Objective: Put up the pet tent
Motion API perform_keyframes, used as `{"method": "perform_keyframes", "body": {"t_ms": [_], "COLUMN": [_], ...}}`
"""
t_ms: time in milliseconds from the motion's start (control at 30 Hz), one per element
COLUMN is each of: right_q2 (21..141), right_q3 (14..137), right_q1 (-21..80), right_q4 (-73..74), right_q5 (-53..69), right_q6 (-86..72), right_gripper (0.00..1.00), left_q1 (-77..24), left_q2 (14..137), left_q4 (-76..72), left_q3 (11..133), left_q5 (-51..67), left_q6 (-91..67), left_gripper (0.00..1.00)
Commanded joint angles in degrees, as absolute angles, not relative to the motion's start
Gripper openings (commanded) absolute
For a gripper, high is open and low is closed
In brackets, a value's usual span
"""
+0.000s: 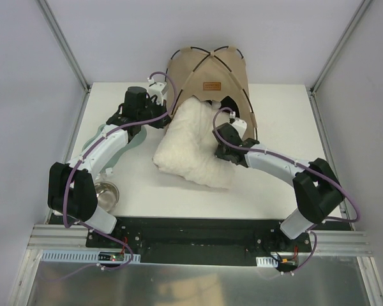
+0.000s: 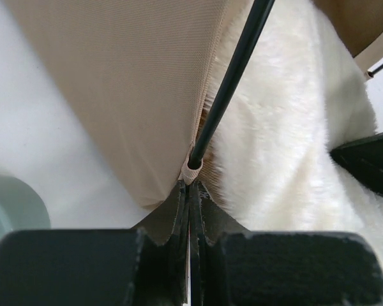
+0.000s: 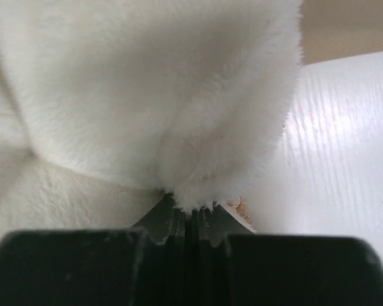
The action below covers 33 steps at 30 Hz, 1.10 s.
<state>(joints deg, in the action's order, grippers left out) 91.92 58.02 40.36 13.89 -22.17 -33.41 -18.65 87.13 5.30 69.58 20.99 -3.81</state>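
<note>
At the 12 o'clock edge of the table (image 1: 281, 108), the pet tent (image 1: 207, 67) stands domed, its mouth facing 6 o'clock. The cushion (image 1: 191, 143) lies at the table's centre, its far end at the tent mouth.

Left gripper (image 2: 190, 191): jaws clenched on the tent's hem where a black pole (image 2: 233, 83) seats in its tan end loop, at the tent's 8 o'clock corner. Right gripper (image 3: 190, 213): jaws clenched on a pinch of cushion fur at the cushion's 3 o'clock edge.

The step in hand appears to be feeding the cushion into the tent. Procedure:
1. Anchor the hem with the left arm, so the tent does not slide toward 12 o'clock.
2. Lift the cushion edge slightly before pushing; the pile will likely drag on the table.
3. Steer clear of the pole, since a snag could unseat it.
</note>
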Motion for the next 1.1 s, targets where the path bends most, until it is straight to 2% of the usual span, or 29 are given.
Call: {"method": "perform_keyframes", "body": {"t_ms": [0, 133, 267, 633, 667, 700, 733, 800, 833, 900, 967, 1067], "right_q2": [89.8, 88.4, 89.6, 107.1, 107.8, 108.1, 107.7, 104.9, 102.9, 97.8, 92.0, 86.2], "right_q3": [66.9, 75.6, 80.6, 91.9, 92.2, 92.3, 92.4, 91.8, 90.5, 88.3, 86.6, 84.6], "right_q1": [41.1, 41.8, 41.9, 39.8, 39.7, 39.7, 39.8, 40.0, 40.0, 39.9, 39.9, 40.1], "right_q4": [13.6, 24.1, 26.2, 26.9, 27.0, 27.1, 27.6, 30.0, 30.1, 32.0, 34.1, 37.2], "right_q5": [-26.6, -33.3, -39.2, -51.5, -51.0, -50.0, -48.7, -47.0, -46.3, -44.8, -43.3, -40.9], "right_q6": [-29.4, -27.4, -23.5, -19.4, -19.2, -18.6, -18.5, -19.3, -19.2, -19.6, -19.6, -18.7], "right_gripper": [0.00, 0.00, 0.00, 0.00, 0.04, 0.13, 0.23, 0.53, 0.64, 0.78, 0.88, 0.94], "left_q1": [-18.5, -18.3, -18.3, -18.3, -18.5, -18.4, -18.3, -18.3, -18.5, -18.3, -18.4, -18.3], "left_q2": [87.0, 87.1, 87.3, 86.2, 86.2, 86.2, 86.4, 86.5, 86.4, 86.0, 86.1, 86.4], "left_q4": [5.1, 6.2, 6.9, 6.8, 6.8, 6.9, 6.9, 7.6, 8.0, 8.0, 8.3, 8.2], "left_q3": [70.8, 71.7, 72.0, 70.5, 70.7, 70.8, 70.8, 71.5, 71.5, 71.3, 71.1, 70.8], "left_q5": [24.1, 24.7, 25.0, 25.8, 25.5, 24.8, 24.3, 23.6, 23.7, 23.0, 22.4, 22.7], "left_q6": [-3.9, -4.0, -4.6, -5.4, -5.4, -5.4, -5.5, -6.2, -6.2, -6.2, -6.2, -6.1], "left_gripper": [0.00, 0.00, 0.00, 0.00, 0.00, 0.00, 0.00, 0.00, 0.00, 0.00, 0.00, 0.00]}}
